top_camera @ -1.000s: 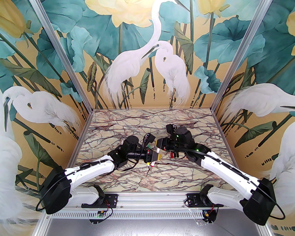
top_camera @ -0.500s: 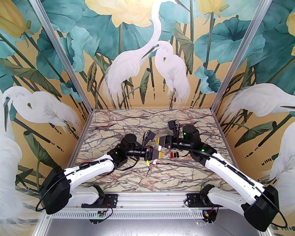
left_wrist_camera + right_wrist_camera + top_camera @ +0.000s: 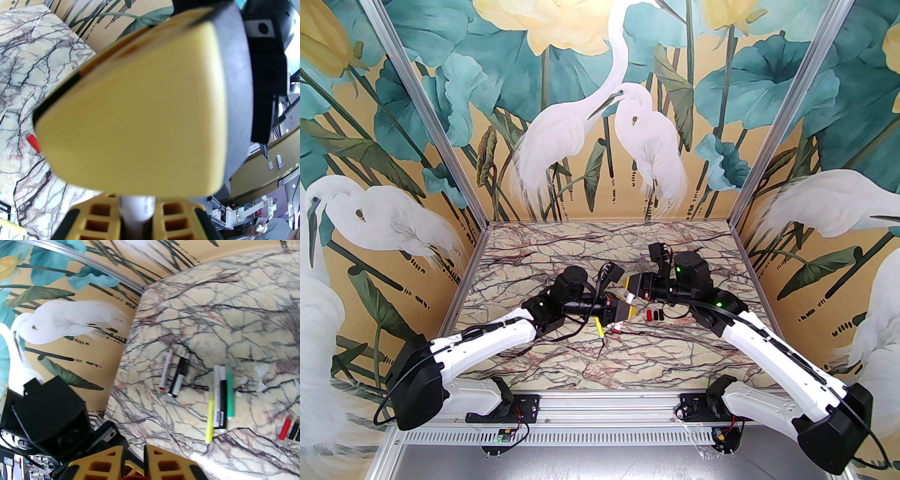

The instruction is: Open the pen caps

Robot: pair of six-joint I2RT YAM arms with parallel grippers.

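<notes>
My left gripper [image 3: 620,308] is shut on a white pen [image 3: 626,297], whose barrel [image 3: 137,207] stands between its yellow fingers. Directly facing it, my right gripper [image 3: 634,289] is closed on the pen's far end, where a red pen cap [image 3: 135,478] peeks out between the fingers [image 3: 169,462]. Its broad yellow pad [image 3: 140,105] blocks the left wrist view. A red cap [image 3: 649,315] and black caps [image 3: 658,315] lie on the marble just right of the grippers. Several pens lie side by side: white-red [image 3: 166,369], black [image 3: 180,376], yellow [image 3: 209,418], white-black [image 3: 219,399], green [image 3: 230,394].
Below the left gripper a yellow pen [image 3: 598,327] lies on the marble table [image 3: 675,356]. Painted walls close in the table on three sides. Small whitish scraps [image 3: 261,371] lie beside the green pen. Both arm bases are bolted at the near edge.
Both grippers have shifted right and toward the back of the table together, keeping the white pen between them. The yellow pen below the left gripper shows more now.
</notes>
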